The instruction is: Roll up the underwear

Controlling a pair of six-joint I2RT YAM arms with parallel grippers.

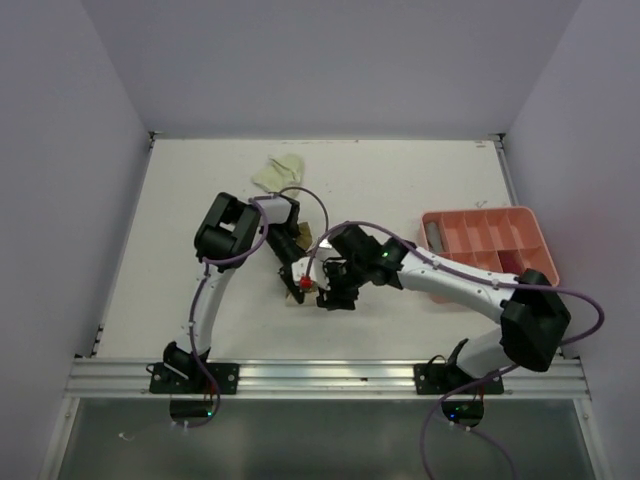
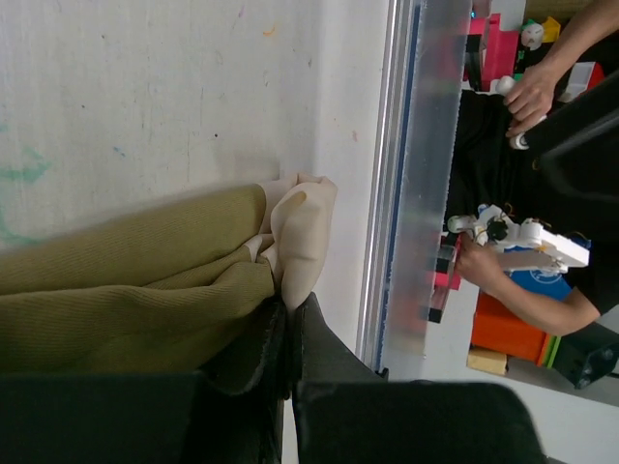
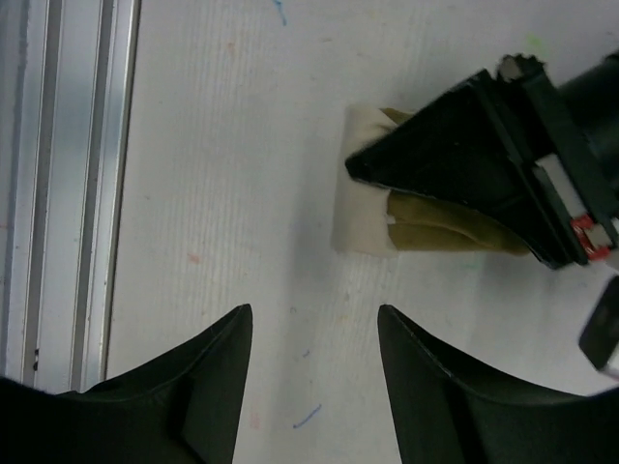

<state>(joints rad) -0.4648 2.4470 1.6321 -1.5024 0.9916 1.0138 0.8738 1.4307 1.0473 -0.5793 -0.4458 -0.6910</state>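
The left gripper has its two dark fingers pressed together with almost no gap, pinching the edge of the olive-tan underwear where it meets a cream cloth. Whether that cream piece is a lining or a separate garment cannot be told. The right gripper hangs just beside this spot with its fingers spread wide. It holds nothing and only bare table shows between them. The pinched bundle lies on the middle of the table, nearer the front than the back, directly under the left fingertips in the top view. In the left wrist view its long axis runs across the picture. The olive-tan body stretches off the left edge, and the cream end points towards the aluminium rail along the near edge of the table. The olive-tan fabric is finely ribbed, soft and matte, gathered into long shallow folds. The cream cloth is smoother and doubled into a rounded, plump lobe. From the right wrist the same bundle looks like a short, blunt packet, with the cream end squared off and the olive layers stacked behind it. The tabletop is white with faint scuffs and coloured pen marks. A pale yellow-green garment lies crumpled well apart near the back, and the salmon-pink tray sits at the right.
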